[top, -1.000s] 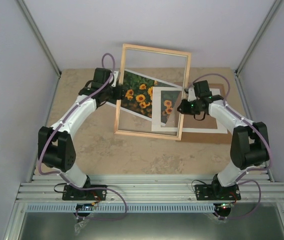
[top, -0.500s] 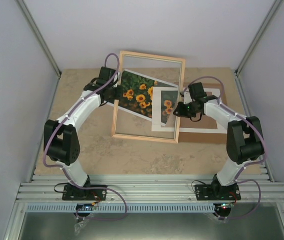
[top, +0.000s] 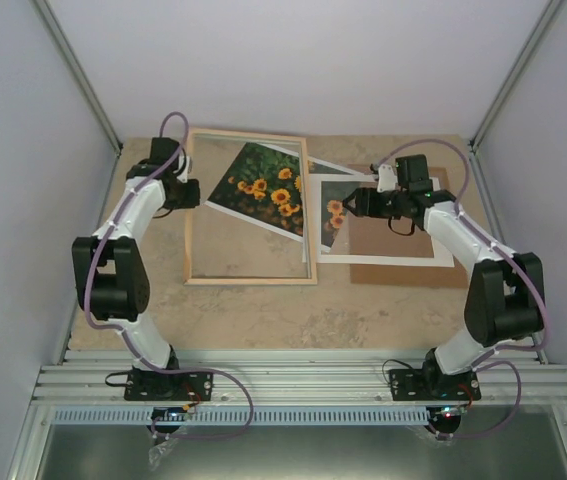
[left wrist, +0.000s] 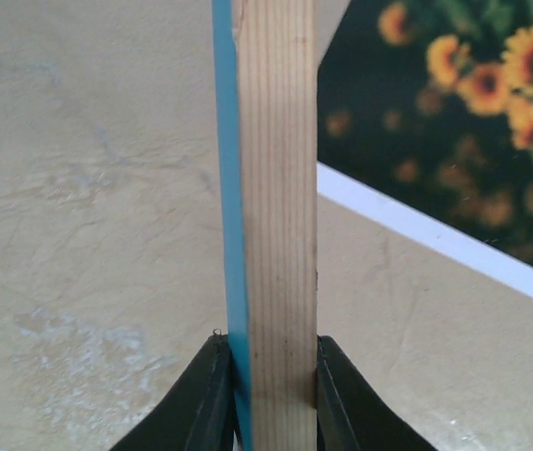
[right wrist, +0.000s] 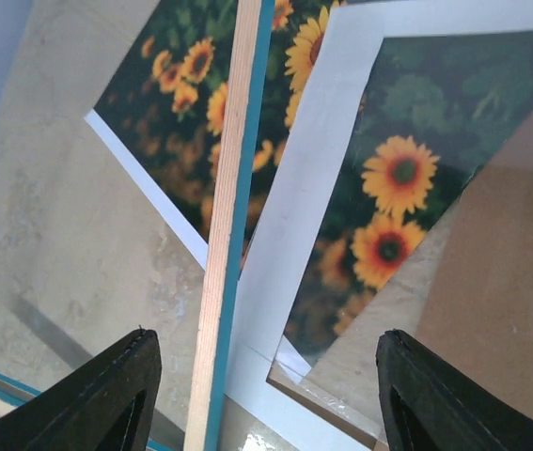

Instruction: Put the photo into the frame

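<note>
Light wood is what the frame [top: 248,278] shows the overhead camera, its back uppermost, and it sits toward the left of the tabletop [top: 263,315]. The left gripper [left wrist: 266,395] is clenched on the frame's left rail, one finger against the blue front and the other against the wood. The photo [top: 263,185] lies flat on the tabletop to the right of that gripper, its long axis running on a diagonal from far left to near right. Its far-left part shows through the clear pane, the frame's right rail crosses over its middle, and its near-right end is tucked beneath the white mat [right wrist: 313,188]. The mat in turn rests partly on the brown backing board [right wrist: 510,235]. The right gripper [right wrist: 264,338] hangs released, fingers spread wide and grasping nothing, over the mat's window just beside the frame's right rail. In the right wrist view the rail's blue face shows along its edge, so the rail probably hangs clear of the print rather than pressing on it, though no view settles that. The photo therefore lies between the two arms, and both are about equally near to it. Since the left is taken up with the frame, freeing the print from under the mat looks like work for the right arm, reaching down and slightly leftward.
</note>
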`<state>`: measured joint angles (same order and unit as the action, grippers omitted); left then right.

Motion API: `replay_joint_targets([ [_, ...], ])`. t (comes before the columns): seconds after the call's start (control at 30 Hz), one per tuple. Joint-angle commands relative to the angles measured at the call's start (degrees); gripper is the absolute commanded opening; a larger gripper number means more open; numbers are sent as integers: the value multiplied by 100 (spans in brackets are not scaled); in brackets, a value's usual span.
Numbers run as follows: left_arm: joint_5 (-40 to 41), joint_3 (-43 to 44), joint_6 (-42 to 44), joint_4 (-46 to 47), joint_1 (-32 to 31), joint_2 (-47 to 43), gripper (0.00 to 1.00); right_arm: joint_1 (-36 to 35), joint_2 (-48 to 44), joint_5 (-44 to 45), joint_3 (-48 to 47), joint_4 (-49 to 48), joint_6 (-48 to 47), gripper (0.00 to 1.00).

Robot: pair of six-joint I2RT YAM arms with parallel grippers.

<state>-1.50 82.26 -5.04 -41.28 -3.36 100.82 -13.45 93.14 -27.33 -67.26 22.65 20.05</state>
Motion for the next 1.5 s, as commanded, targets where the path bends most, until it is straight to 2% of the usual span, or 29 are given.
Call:
replay_joint_targets([
  [0.0,-417,-159,575,1,301,-102,0,148,-373,-153,246,-222,-268,65],
  [0.07,-568,-294,852,3,695,-62,0,219,-484,-164,330,-212,-409,66],
  [0.2,-708,-501,1284,-16,1022,-14,0,418,-729,-302,554,-183,-729,67],
  [0.53,-590,-957,1064,176,1129,143,0,1160,-1020,-1304,804,-211,-1270,70],
  [0.67,-554,-1158,917,277,1130,149,6,1485,-1044,-1653,913,-150,-1487,74],
  [0.7,-541,-1196,913,286,1129,149,10,1563,-1047,-1769,935,-113,-1566,75],
  [0.77,-474,-1267,923,320,1131,117,28,1711,-1085,-1954,968,-53,-1747,78],
  [0.83,-388,-1283,950,380,1132,17,51,1863,-1105,-1984,903,134,-1959,81],
  [0.97,-658,-1127,1276,411,1078,-429,82,2482,-1071,-2041,615,812,-2776,86],
  [1.03,-581,-1024,1621,442,817,-654,96,2837,-1042,-2036,484,1155,-3166,90],
  [1.07,-546,-1017,1800,484,601,-784,99,3005,-1021,-2021,435,1307,-3347,92],
  [1.23,-818,-882,2099,674,-757,-1041,99,3817,-641,-2153,233,2007,-4121,95],
  [1.33,-1203,-524,1827,724,-1511,-677,99,4217,-255,-2239,47,2405,-4523,96],
  [1.47,-1684,30,1248,880,-2098,86,99,4523,252,-2162,-208,2660,-4806,97],
])
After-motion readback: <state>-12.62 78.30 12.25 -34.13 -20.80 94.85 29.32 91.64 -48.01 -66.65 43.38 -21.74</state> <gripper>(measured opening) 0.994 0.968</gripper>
